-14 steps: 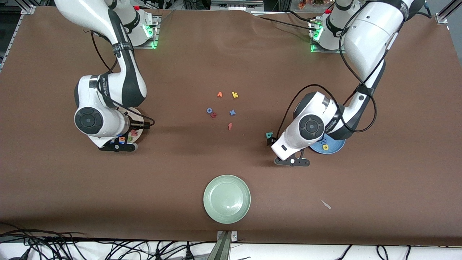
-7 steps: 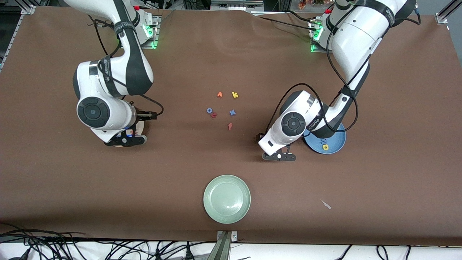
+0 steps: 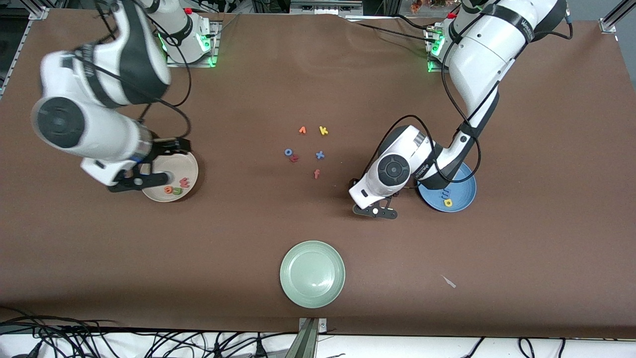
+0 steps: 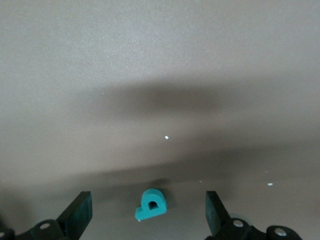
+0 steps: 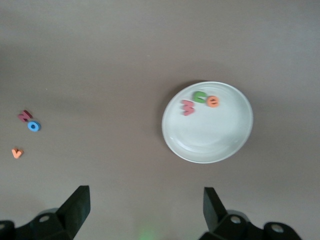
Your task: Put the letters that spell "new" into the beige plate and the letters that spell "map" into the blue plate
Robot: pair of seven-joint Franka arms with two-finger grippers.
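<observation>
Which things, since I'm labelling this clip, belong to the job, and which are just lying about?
Job:
beige plate holding n, e, w
blue plate holding m, a
p on the table, under the open left gripper
right gripper, open, by the beige plate

Lying about:
green plate
v, k, o, x, f, red letter
scrap

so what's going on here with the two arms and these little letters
Two arms sort foam letters into plates. The beige plate holds the green, orange and pink letters; the right gripper hangs open above it. The blue plate holds a yellow letter and a blue one. The left gripper, open, is over the teal letter on the table.
</observation>
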